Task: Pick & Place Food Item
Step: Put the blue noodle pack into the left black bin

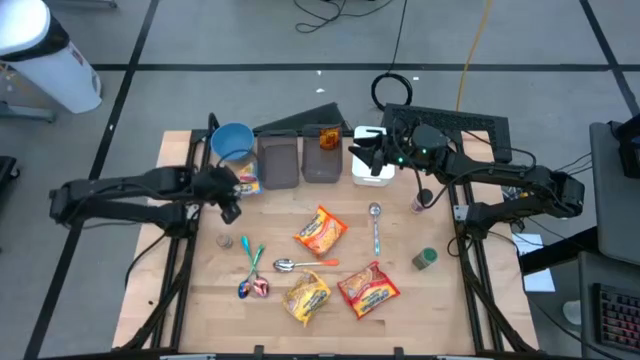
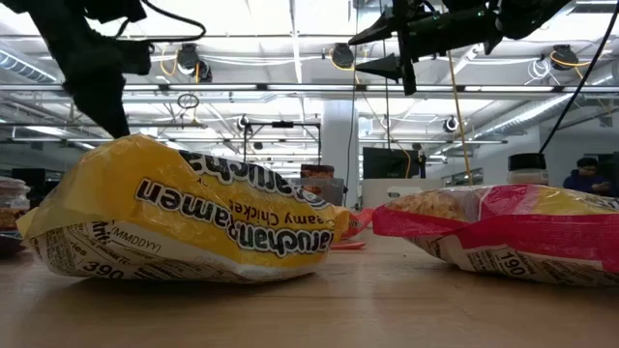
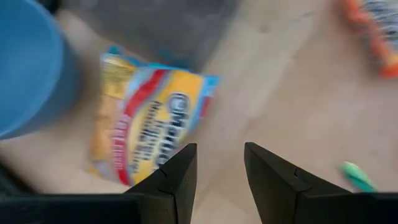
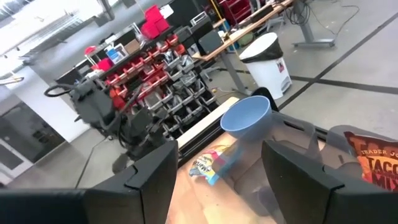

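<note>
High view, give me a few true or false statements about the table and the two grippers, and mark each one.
1. The blue bowl sits at the table's far edge, left of the gray bins. True.
2. The left gripper is shut on a ramen packet. False: its fingers are open and empty, over a small snack packet beside the blue bowl.
3. Three ramen packets lie on the table. True: an orange ramen packet, a yellow ramen packet and a red ramen packet.
4. The right gripper rests on the red packet. False: it is raised and open near the white container at the far edge.
5. The metal spoon lies inside the blue bowl. False: it lies on the wood, right of the orange packet.
</note>
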You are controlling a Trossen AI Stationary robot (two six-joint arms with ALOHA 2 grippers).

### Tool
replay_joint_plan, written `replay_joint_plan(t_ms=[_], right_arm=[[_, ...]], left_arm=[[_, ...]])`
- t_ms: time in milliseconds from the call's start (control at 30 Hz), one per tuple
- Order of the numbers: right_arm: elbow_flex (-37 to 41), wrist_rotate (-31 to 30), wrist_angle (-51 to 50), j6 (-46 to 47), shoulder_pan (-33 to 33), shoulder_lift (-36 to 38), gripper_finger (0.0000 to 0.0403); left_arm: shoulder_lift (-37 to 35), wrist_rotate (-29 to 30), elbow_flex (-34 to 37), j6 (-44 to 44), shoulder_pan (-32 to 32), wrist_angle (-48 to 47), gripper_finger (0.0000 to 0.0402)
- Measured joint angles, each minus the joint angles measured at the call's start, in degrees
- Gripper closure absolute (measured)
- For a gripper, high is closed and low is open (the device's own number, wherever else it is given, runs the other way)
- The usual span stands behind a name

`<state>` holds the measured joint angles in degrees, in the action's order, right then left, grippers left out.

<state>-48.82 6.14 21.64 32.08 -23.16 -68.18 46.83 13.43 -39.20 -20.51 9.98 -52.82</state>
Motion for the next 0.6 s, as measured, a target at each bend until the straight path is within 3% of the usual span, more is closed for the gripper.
replay_joint_plan(t_ms=[133,300,433,600], right_arm=[[0.0,0.0,-1.3,-1.5,0.0,0.0,0.0177],[0.0,0.0,-1.3,-2.6,-0.5,0.0,0.0177],[0.0,0.2,-1.3,-2.6,-1.0,0.0,0.0177],[0.0,4.8,-1.3,-2.5,-2.3,0.0,0.0177]], left_arm=[[5.3,6.9,0.0,-5.5,-6.3,0.6,0.0261],[12.0,11.3,0.0,-14.0,-12.2,6.9,0.0261],[18.1,14.4,-0.8,-17.5,-14.5,8.0,0.0261],[25.4,14.4,-0.9,-20.9,-15.1,10.8,0.0261]])
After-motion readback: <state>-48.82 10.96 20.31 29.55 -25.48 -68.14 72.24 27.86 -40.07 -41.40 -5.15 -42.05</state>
